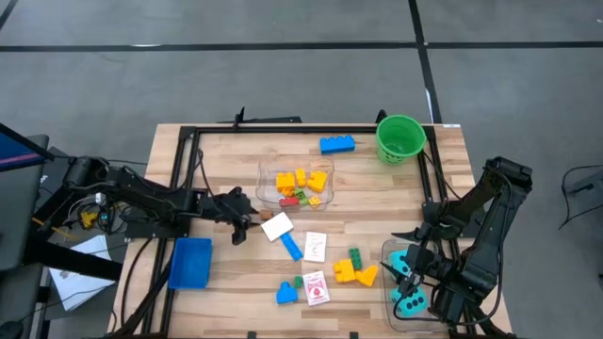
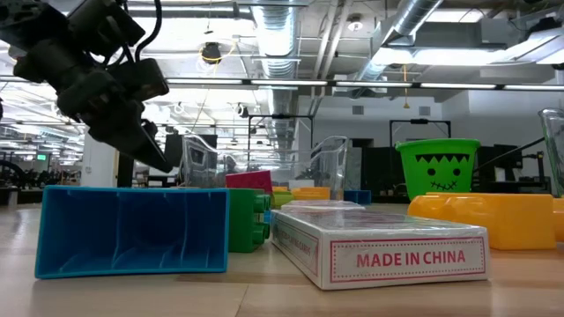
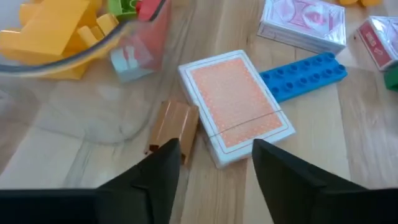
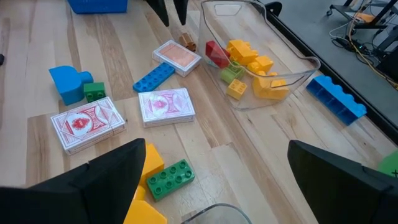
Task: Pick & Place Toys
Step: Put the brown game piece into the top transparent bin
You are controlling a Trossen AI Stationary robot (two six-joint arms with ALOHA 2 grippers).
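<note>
Fingers of the left gripper stand part-open, empty, over the card deck just beyond, its long axis angled across them.

Green plastic bucket stood at wooden table's far edge; blue plastic tray near its left edge.

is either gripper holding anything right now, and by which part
Nothing is held. The left gripper stands open above the small brown plastic brick and orange-backed card box; the right gripper is open and empty.
</note>
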